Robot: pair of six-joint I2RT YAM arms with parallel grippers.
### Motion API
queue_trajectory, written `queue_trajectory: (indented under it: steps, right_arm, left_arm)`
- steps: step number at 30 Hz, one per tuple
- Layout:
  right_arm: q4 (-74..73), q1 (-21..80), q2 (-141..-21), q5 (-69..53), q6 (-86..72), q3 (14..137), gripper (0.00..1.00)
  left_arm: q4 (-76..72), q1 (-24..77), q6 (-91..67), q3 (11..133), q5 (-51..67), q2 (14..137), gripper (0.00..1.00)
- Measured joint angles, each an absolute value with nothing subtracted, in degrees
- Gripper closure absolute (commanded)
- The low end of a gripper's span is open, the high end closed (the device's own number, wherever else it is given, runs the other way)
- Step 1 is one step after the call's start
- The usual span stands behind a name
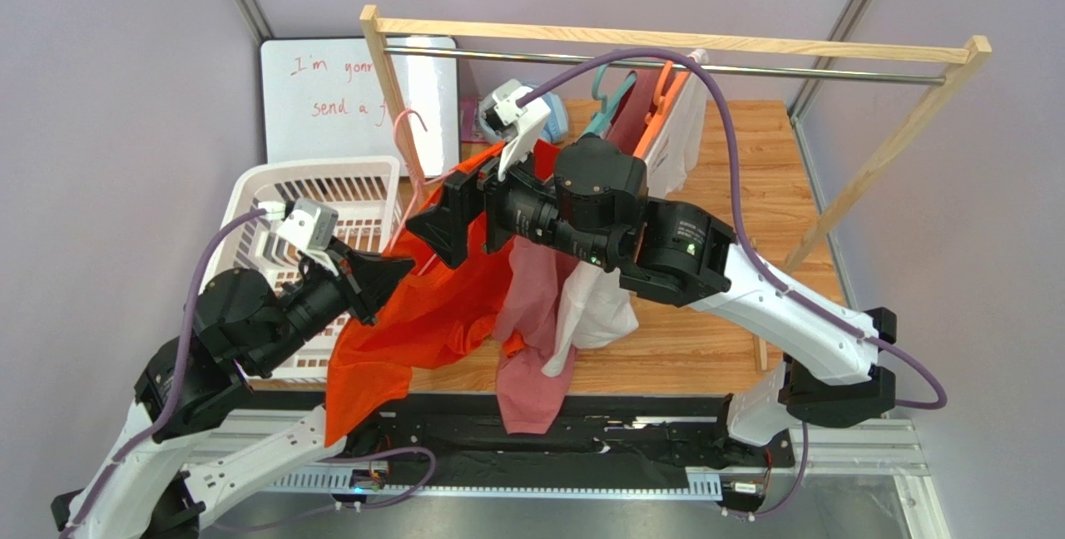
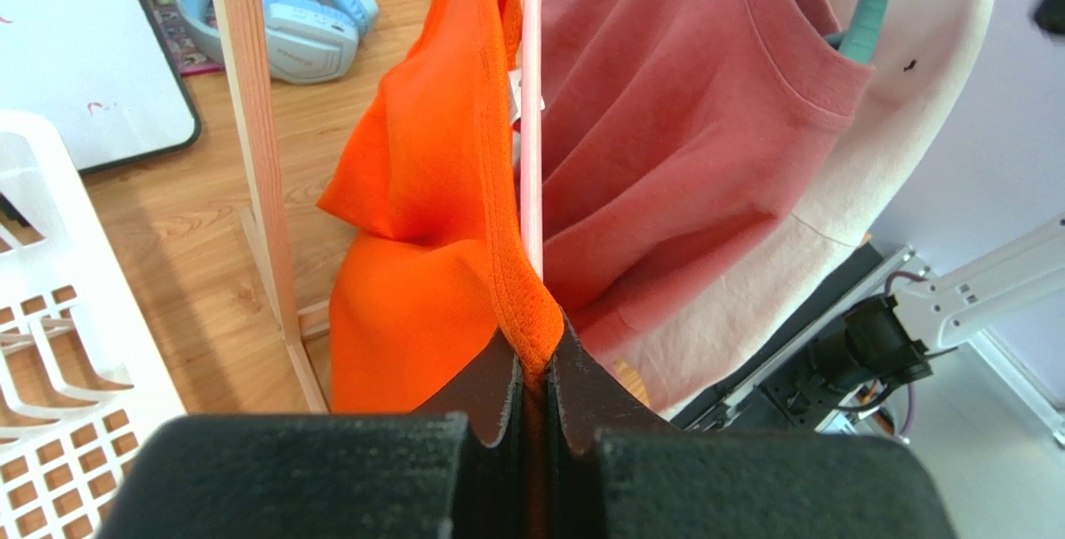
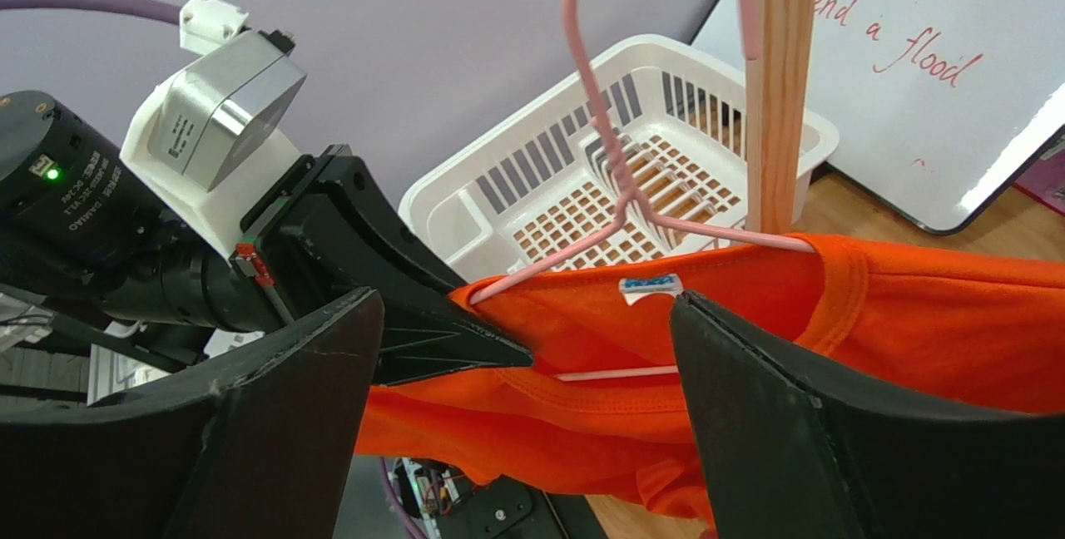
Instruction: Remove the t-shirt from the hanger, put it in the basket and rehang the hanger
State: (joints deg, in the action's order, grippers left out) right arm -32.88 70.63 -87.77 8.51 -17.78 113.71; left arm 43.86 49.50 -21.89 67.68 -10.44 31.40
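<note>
Lilac walls close in a wooden table (image 1: 750, 190) carrying one timber clothes rack (image 1: 675, 43), one whiteboard (image 1: 338, 102) at 11 o'clock whose red writing is cut off, one white basket (image 1: 313, 190) at 9 o'clock, and one pair of blue headphones (image 2: 288, 15).

Three shirts and three hangers are in view. The orange t-shirt (image 1: 425, 315) sits left of centre in the top view. It slants from one shoulder at 1 o'clock to a sleeve at 7 o'clock, where the cloth spills past the table's near edge. It is on the pink hanger (image 1: 410, 140), whose hook points to 12 o'clock beside the rack's left post. I cannot tell whether hook and post touch. In the right wrist view one hanger shoulder is bare and the other runs under the collar.

The left gripper (image 2: 546, 358) has its fingers pressed together on a fold of the orange hem or edge. The right gripper (image 3: 525, 300) stands spread wide, one finger to each side of the collar and hanger, gripping nothing.

A dusty-red shirt (image 1: 531, 352) and a cream shirt (image 1: 600, 308) hang just right of the orange one. The right arm hides their collars, so only the hooks and parts of the shoulders of a teal hanger (image 1: 609, 87) and an orange hanger (image 1: 663, 84) show.
</note>
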Motion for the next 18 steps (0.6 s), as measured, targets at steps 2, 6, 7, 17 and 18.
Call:
queue_trajectory:
  steps: [2, 6, 7, 17, 18]
  right_arm:
    - [-33.6, 70.9, -88.0, 10.3, -17.5, 115.0, 0.11]
    - [-32.4, 70.8, -88.7, 14.3, -14.9, 115.3, 0.15]
    - [-31.8, 70.7, -89.1, 15.1, -14.2, 115.3, 0.16]
    - [-27.5, 70.7, -94.3, 16.4, -10.3, 115.7, 0.36]
    - [-27.0, 70.7, -94.5, 16.4, -10.2, 115.7, 0.39]
  left_arm:
    - [43.9, 49.5, -22.3, 67.7, -10.4, 30.6, 1.00]
    - [43.9, 49.5, -22.8, 68.2, -9.5, 30.4, 1.00]
    - [44.0, 49.5, -22.9, 68.3, -9.1, 30.4, 1.00]
    - [44.0, 49.5, -23.3, 69.3, -5.0, 31.0, 1.00]
    - [44.0, 49.5, -23.3, 69.5, -4.8, 31.1, 1.00]
